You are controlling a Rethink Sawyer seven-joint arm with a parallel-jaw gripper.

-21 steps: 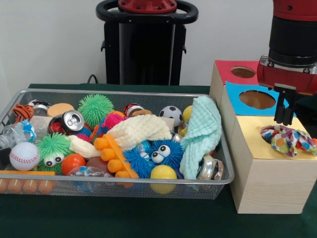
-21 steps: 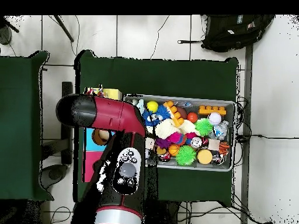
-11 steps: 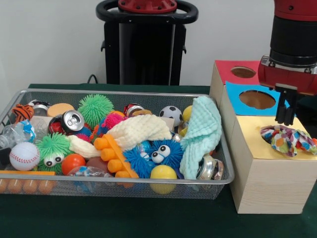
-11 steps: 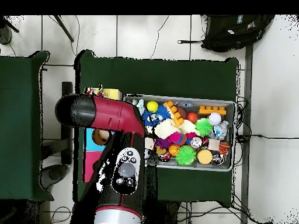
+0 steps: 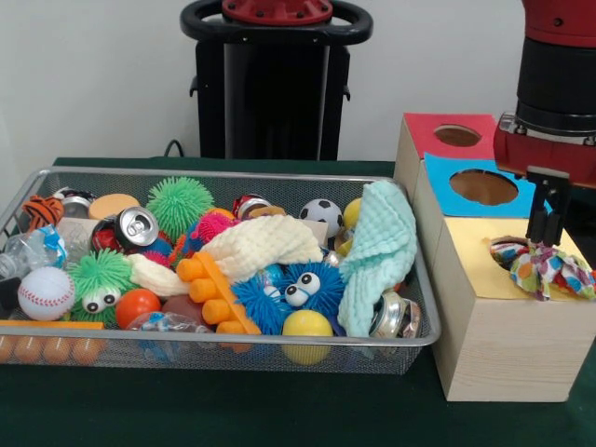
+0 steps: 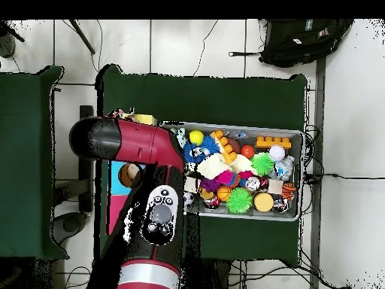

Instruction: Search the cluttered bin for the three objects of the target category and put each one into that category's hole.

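A multicoloured patterned cloth [image 5: 543,265] lies bunched on the yellow top of the wooden box [image 5: 494,326] at the right, covering where that panel's hole would be. My gripper [image 5: 548,240] hangs just above the cloth's left part, close to it or touching it. In the wire bin [image 5: 214,340], a mint green cloth [image 5: 382,247] drapes over the right end. A cream cloth [image 5: 261,244] lies across the middle. In the overhead view the arm [image 6: 139,147] covers the gripper.
Blue panel hole [image 5: 483,187] and red panel hole [image 5: 457,136] lie behind the yellow panel. The bin also holds spiky balls, cans [image 5: 137,226], a baseball [image 5: 45,292], a soccer ball [image 5: 321,214] and an orange toy [image 5: 212,289]. The bin rim [image 6: 299,173] shows in the overhead view.
My gripper has shifted to the right and slightly down over the yellow panel. The patterned cloth's shape has changed a little. The bin's contents have not moved.
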